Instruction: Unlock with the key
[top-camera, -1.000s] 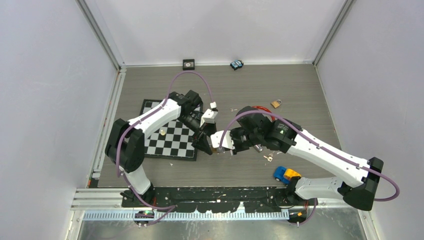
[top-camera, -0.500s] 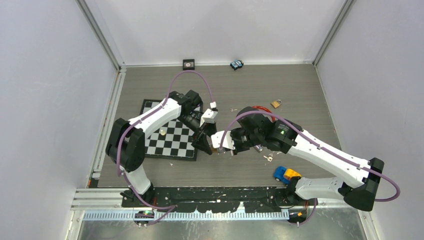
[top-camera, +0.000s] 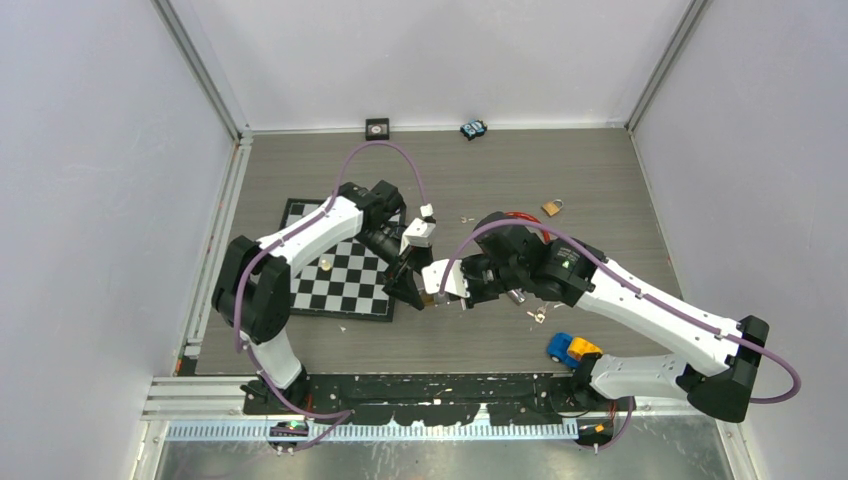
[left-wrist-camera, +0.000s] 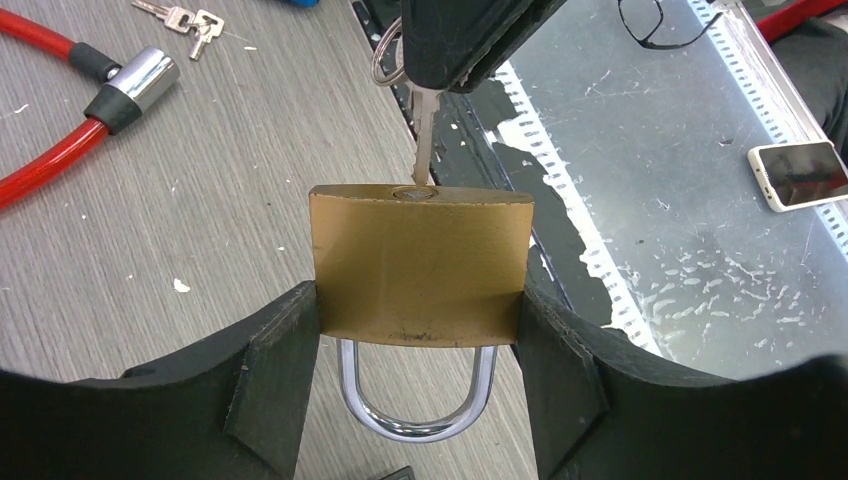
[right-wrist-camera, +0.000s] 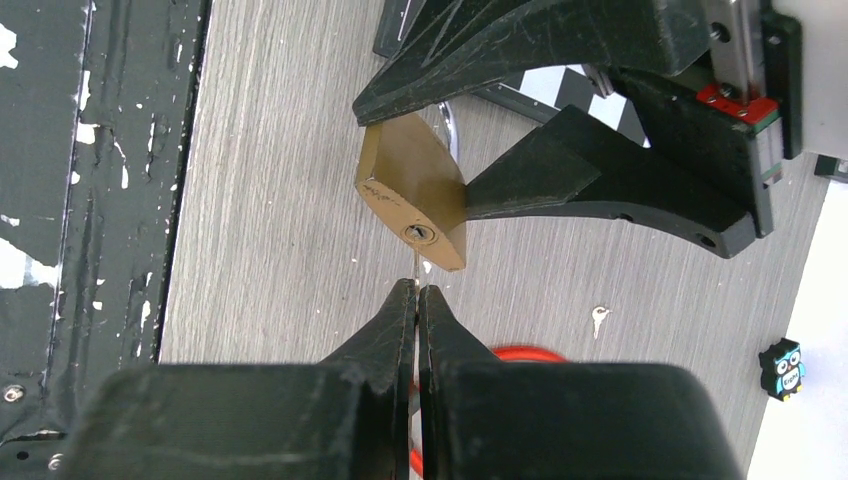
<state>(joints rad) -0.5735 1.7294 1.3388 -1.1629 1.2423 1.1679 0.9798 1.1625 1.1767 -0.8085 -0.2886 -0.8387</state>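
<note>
**Key tip at the keyhole of the gripped padlock**

Two padlocks are in view: a brass padlock (left-wrist-camera: 420, 260) gripped above the table (top-camera: 600, 180), and a smaller padlock (top-camera: 552, 207) lying on it further back and to the right; there is one single key (left-wrist-camera: 424, 130) in a grip and one small bunch of keys (top-camera: 537, 316) on the table; there is also one red cable lock (left-wrist-camera: 60, 100), one chessboard (top-camera: 340, 275), one toy truck (top-camera: 572, 349) and one owl figure (top-camera: 473, 129) at the back wall; the left gripper (top-camera: 408, 285) has its fingers (left-wrist-camera: 280, 370) spread wide and pressed on the two narrow sides of the brass padlock's body, so the body sits exactly between them; the shackle (left-wrist-camera: 415, 410) points back toward the left wrist, and the keyhole (right-wrist-camera: 420, 233) faces away from it, toward the right gripper (right-wrist-camera: 416, 298); the right gripper's fingers (right-wrist-camera: 395, 325) are pressed together and pinch the head of the key, with the key ring (left-wrist-camera: 385, 60) just beside them; the blade sticks out past the fingertips in one line with the keyhole, and its tip is still just short of the keyhole; the two grippers face each other just beside the near right corner of the chessboard; the cable lock lies on the table, partly hidden by the right arm
</note>
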